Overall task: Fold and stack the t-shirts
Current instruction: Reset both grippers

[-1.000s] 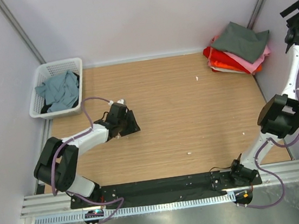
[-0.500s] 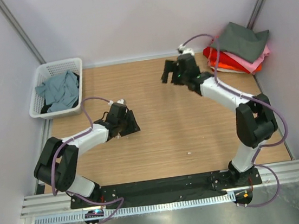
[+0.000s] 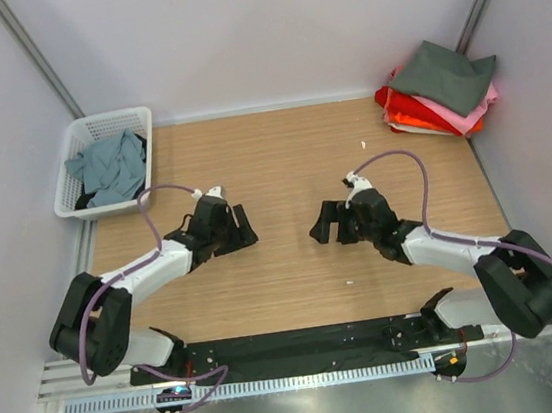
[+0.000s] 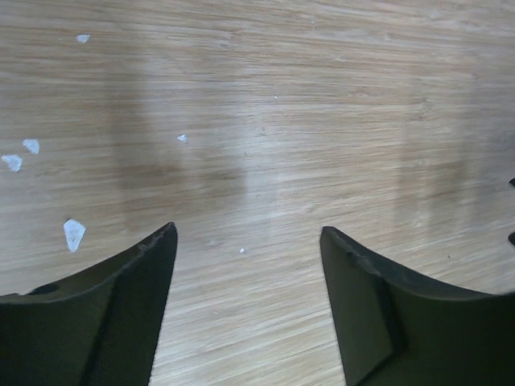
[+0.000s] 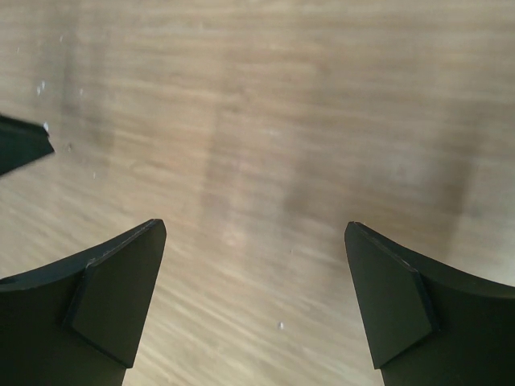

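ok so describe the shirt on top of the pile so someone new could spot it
Look to the far right corner of the wooden table, where a pile of folded shirts sits by the wall. The charcoal-grey t-shirt lies on top of it. It is the only dark one; the pink shirt and red shirt beneath it are bright.

A light wood-grain bench [image 3: 290,154] fills the enclosure, with plain pale walls [image 3: 254,28] on three sides. Grey metal posts [image 3: 36,55] slant up at both far corners. Small white flecks [image 4: 74,233] dot the wood. The light is soft and even, and shadows are faint. A ribbed aluminium rail [image 3: 75,377] runs along the near edge.
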`<state>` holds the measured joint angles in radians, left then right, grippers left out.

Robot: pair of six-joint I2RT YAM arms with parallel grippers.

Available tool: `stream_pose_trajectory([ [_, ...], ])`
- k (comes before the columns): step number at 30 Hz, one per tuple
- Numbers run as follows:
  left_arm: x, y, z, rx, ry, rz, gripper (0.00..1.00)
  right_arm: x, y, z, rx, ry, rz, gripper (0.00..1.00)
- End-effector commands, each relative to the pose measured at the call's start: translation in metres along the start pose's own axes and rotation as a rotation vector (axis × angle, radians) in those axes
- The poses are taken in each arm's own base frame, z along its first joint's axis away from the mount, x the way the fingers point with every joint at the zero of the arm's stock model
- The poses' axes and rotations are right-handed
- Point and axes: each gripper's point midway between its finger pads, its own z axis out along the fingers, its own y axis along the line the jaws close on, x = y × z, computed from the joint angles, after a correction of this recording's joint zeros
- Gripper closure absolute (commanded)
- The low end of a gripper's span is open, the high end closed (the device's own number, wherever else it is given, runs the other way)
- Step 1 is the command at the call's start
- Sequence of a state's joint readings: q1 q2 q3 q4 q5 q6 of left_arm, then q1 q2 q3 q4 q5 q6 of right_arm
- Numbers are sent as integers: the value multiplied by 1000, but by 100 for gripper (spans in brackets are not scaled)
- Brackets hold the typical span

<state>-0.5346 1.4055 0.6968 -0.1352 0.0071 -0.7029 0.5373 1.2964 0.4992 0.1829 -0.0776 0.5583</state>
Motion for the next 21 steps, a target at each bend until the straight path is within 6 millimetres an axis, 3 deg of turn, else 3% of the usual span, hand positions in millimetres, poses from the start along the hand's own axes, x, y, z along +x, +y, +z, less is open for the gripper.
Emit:
stream_pose_trajectory([
  [1, -18, 1, -15, 14, -131, -23, 25, -33, 41, -25, -203, -188, 10, 0],
  [2, -27, -3, -26, 37, -184, -38, 9, -38, 40, -27, -206, -227, 13, 0],
  [3, -31, 2, -30, 20, -221, -54, 1, -39, 37, -28, -197, -249, 23, 0],
  [6, -33, 10, -41, 14, -279, -91, 0, -36, 34, -20, -183, -227, 32, 0],
  [11, -29, 15, -41, -2, -279, -106, 0, -32, 35, -11, -170, -176, 30, 0],
  [16, -28, 14, -39, -13, -256, -103, 0, -32, 34, -15, -172, -188, 34, 0],
  [21, -31, 15, -45, -19, -269, -105, 0, -32, 47, -30, -269, -225, -1, 0],
])
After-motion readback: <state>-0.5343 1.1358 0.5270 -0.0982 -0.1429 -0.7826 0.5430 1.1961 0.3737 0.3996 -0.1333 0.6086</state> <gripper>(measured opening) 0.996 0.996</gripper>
